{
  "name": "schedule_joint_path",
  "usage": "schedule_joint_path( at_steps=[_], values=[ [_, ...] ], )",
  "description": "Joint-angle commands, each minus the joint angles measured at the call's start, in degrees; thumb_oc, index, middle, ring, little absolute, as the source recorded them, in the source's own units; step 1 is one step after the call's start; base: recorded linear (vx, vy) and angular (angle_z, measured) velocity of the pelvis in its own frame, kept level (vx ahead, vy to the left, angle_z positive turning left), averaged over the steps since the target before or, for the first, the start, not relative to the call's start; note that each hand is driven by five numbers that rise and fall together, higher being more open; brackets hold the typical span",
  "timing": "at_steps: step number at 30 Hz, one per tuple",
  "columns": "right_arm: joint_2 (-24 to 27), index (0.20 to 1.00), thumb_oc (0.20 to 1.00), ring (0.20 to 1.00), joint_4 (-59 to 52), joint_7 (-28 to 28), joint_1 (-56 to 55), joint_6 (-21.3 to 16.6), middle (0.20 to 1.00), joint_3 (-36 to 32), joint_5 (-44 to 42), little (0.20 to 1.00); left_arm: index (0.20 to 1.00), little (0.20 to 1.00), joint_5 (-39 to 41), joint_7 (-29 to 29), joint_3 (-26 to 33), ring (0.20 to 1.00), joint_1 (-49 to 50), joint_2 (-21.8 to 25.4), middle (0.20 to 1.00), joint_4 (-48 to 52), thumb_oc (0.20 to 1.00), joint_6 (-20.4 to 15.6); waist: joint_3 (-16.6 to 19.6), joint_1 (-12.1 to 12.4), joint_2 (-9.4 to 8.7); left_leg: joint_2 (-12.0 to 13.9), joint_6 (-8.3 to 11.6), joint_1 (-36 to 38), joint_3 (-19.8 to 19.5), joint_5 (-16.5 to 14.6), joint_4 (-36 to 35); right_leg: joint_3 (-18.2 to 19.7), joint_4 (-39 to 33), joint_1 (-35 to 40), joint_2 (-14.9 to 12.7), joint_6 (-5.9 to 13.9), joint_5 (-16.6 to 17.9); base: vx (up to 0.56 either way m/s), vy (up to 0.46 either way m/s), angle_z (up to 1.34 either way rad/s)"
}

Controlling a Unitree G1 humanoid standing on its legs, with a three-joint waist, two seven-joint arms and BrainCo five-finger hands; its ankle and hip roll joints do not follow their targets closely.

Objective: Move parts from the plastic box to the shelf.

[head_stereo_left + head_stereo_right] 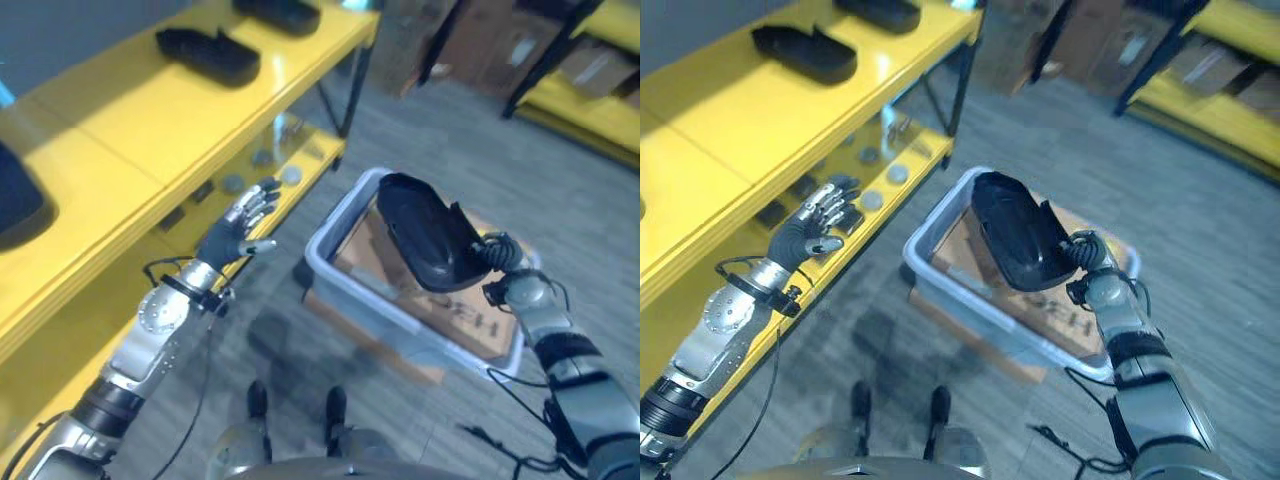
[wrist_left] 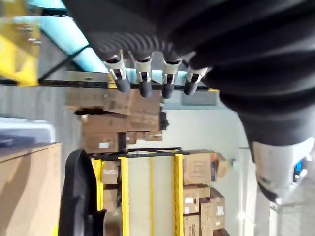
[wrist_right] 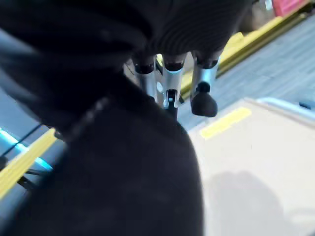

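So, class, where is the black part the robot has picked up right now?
The black part is held in the right hand, lifted above the grey plastic box on the floor, to the right of the yellow shelf.

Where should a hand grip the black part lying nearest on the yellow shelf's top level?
Judging by its shape, grip the black part across its narrow width near the middle, coming from above: it lies flat and long on the shelf, with bare surface along both long sides for fingers.
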State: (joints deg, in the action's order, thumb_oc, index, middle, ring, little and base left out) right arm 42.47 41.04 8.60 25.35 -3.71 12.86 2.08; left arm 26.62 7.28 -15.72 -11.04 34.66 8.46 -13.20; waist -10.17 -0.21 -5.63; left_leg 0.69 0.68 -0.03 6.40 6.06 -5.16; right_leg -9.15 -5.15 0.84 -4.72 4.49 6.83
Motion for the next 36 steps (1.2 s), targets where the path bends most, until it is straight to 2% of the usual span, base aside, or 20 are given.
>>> schedule_joint_path(
  at_steps=[1, 5, 9, 15, 26, 36],
  values=[
    [7.99, 0.2, 0.2, 0.2, -6.21, 0.0, -0.83, -2.5, 0.2, -4.27, 6.65, 0.2, 1.0, 1.0, -5.96, -3.47, 1.86, 1.0, 2.05, -2.64, 1.0, 0.54, 1.0, -2.56, 6.0, 0.37, 0.15, 5.76, 2.51, 5.3, 0.49, -10.14, 1.22, -0.52, 1.14, 2.98, -2.98, 4.23, -8.77, 0.09, 0.013, -0.3],
    [11.2, 0.2, 0.2, 0.2, -19.32, -0.02, -7.17, -3.0, 0.2, -11.39, 11.95, 0.2, 1.0, 1.0, -8.73, -3.27, 3.64, 1.0, 3.61, -4.36, 1.0, -0.94, 1.0, -0.8, 8.29, -0.88, 0.07, 6.11, 2.19, 8.67, 1.32, -11.5, 1.27, 0.35, 1.77, 5.36, -2.87, 4.13, -9.94, 0.08, -0.002, -0.3],
    [14.3, 0.2, 0.2, 0.2, -30.12, -0.02, -13.0, -4.25, 0.2, -17.8, 18.35, 0.2, 1.0, 1.0, -6.46, 0.97, 0.91, 1.0, 4.09, -4.94, 1.0, -3.95, 1.0, 2.58, 9.83, -1.93, 0.62, 6.44, 2.15, 11.64, 1.99, -12.45, 0.86, 0.73, 1.9, 7.6, -2.55, 4.19, -10.81, 0.07, 0.001, -0.08],
    [13.46, 0.2, 0.2, 0.2, -41.49, 3.05, -18.42, -4.69, 0.2, -23.27, 29.01, 0.2, 1.0, 1.0, -3.42, 1.9, -3.11, 1.0, 0.81, -6.93, 1.0, -8.75, 1.0, 5.88, 10.68, -3.59, 1.59, 6.7, 2.04, 13.34, 2.31, -12.88, 0.66, 1.19, 2.12, 8.68, -2.23, 4.09, -11.53, 0.02, 0.003, -0.04],
    [5.7, 0.2, 0.2, 0.2, -51.41, 8.85, -18.37, -4.08, 0.2, -21.77, 34.89, 0.2, 1.0, 1.0, 10.43, 1.21, -11.93, 1.0, -3.84, -13.27, 1.0, -12.69, 1.0, 9.75, 9.95, -5.24, 3.44, 6.43, 1.54, 13.12, 2.11, -12.74, 0.83, 1.72, 2.14, 8.53, -2.16, 3.84, -11.44, 0.0, 0.0, 0.0],
    [2.5, 0.2, 0.2, 0.2, -55.52, 12.14, -15.18, -2.84, 0.2, -18.15, 37.63, 0.2, 1.0, 1.0, 14.46, -0.75, -15.2, 1.0, -4.89, -15.63, 1.0, -14.85, 1.0, 11.4, 8.82, -5.06, 3.88, 6.33, 1.4, 11.7, 1.46, -12.11, 0.84, 1.37, 2.31, 7.48, -2.2, 3.54, -11.21, -0.01, 0.003, 0.01]
  ],
)
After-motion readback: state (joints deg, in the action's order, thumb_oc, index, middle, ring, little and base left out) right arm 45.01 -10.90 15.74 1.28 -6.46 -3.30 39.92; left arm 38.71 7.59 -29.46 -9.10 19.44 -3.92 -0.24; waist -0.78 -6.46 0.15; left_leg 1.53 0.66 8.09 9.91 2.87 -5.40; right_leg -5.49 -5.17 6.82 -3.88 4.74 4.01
